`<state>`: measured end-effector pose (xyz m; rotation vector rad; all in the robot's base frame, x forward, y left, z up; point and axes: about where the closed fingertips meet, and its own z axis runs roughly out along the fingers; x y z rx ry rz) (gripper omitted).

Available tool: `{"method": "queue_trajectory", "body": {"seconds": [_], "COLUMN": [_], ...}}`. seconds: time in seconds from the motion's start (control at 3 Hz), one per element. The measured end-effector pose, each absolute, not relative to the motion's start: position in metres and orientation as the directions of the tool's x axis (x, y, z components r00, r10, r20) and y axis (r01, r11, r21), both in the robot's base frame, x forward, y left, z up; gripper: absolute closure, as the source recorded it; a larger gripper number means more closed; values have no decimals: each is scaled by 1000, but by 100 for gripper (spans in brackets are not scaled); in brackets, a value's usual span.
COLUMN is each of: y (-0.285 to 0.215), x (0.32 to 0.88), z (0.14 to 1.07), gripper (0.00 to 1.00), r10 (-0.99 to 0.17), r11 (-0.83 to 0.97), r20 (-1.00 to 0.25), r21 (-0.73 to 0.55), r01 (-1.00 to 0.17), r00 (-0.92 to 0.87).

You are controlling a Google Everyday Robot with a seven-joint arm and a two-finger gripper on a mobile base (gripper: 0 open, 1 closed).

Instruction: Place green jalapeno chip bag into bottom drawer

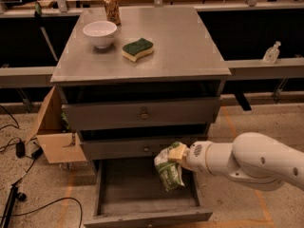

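Observation:
The green jalapeno chip bag (168,170) is a crumpled green foil bag with white patches. It hangs from my gripper (176,153), which is shut on its top edge. The white arm reaches in from the right. The bag hangs over the right part of the bottom drawer (142,213), which is pulled out and open, its grey tray floor visible. The bag is above the tray floor, near the drawer's right wall, just below the front of the middle drawer.
On the cabinet top stand a white bowl (99,33), a green-topped yellow sponge (137,49) and a can (112,8). Two knobbed drawers (144,113) are shut above. A cardboard box (53,132) and cables (19,151) lie on the floor at left.

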<state>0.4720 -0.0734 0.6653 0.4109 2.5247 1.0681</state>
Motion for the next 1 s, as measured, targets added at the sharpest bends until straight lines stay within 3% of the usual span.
{"method": "queue_trajectory", "body": {"seconds": [0.67, 1.0], "y": [-49, -31], "x": [602, 618], "z": [636, 536], "gripper": [100, 100], "r10": [449, 425], "r11": [587, 552], "r20": [-364, -224], "r21": [809, 832], "r01": [-38, 55], "r00": [-816, -877]}}
